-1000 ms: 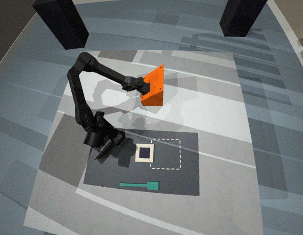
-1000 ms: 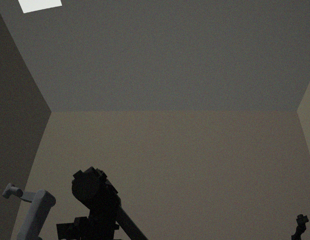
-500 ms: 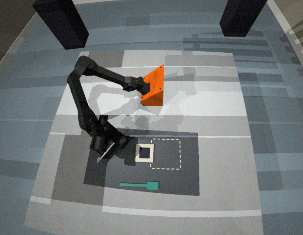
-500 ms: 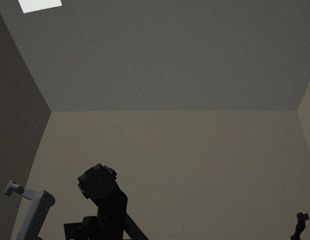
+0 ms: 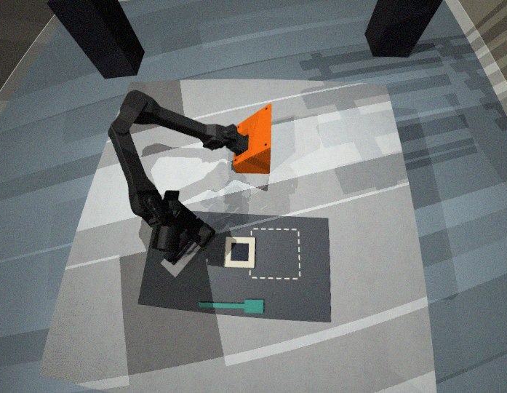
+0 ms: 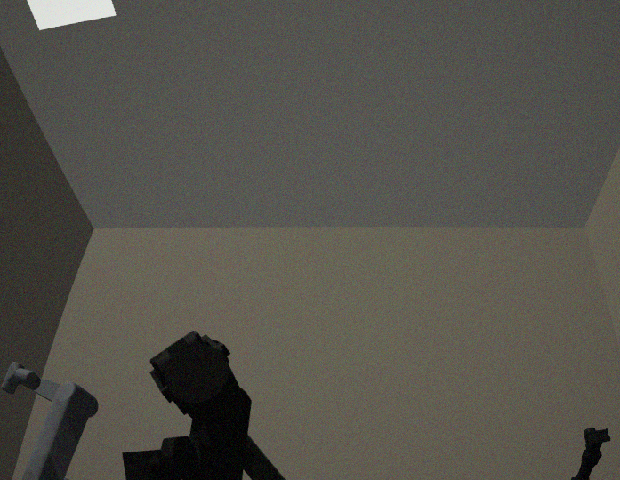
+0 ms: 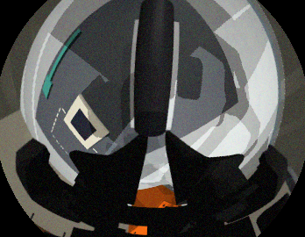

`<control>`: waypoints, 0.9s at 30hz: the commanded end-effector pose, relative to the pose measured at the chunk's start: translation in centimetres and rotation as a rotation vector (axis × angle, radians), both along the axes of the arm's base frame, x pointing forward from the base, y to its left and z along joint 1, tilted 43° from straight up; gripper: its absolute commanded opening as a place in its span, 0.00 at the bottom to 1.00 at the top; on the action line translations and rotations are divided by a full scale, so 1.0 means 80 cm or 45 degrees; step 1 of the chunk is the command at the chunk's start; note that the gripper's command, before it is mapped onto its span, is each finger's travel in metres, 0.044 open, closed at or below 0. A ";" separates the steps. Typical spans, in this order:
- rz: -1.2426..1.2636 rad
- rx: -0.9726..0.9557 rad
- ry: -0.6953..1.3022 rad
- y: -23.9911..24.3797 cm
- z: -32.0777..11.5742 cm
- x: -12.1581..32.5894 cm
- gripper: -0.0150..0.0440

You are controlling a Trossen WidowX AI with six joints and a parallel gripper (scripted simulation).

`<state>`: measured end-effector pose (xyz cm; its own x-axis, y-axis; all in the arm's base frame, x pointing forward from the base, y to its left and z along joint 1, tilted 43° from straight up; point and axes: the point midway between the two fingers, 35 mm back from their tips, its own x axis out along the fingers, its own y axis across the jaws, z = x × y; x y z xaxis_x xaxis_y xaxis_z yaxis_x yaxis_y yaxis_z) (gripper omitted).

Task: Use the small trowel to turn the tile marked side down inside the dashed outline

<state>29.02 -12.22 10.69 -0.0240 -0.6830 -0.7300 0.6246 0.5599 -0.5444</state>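
Note:
The tile (image 5: pixel 239 252) (image 7: pixel 83 125) is a cream square with its dark square mark facing up. It lies flat on the mat (image 5: pixel 314 271), and its right edge slightly overlaps the left side of the dashed outline (image 5: pixel 299 253). The small teal spatula (image 5: pixel 244 306) (image 7: pixel 57 61) lies flat near the mat's front edge, its square blade to the right in the top view. My gripper (image 7: pixel 156 134) is open by a narrow gap, with nothing seen between the fingers. It is above the mat's left part, left of the tile and directly over the trowel. Its fingertips cannot be made out in the top view.
A long black bar (image 7: pixel 157 66) with pale edges crosses the upper middle of the wrist view. I cannot tell what it is. A pale grey patch (image 5: pixel 175 268) shows below the wrist. The orange base block (image 5: pixel 257 135) stands behind the mat. The exterior view does not show the mat.

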 end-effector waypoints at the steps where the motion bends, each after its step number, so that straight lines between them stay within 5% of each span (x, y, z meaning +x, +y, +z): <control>1: -0.001 0.001 0.004 -0.007 0.010 -0.008 0.42; 16: -0.006 -0.003 0.001 -0.040 0.073 -0.070 0.42; 27: -0.009 -0.011 -0.021 -0.040 0.077 -0.065 0.42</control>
<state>23.83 -15.42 16.85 -0.0165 -0.6894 -0.7242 0.6377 0.5506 -0.5387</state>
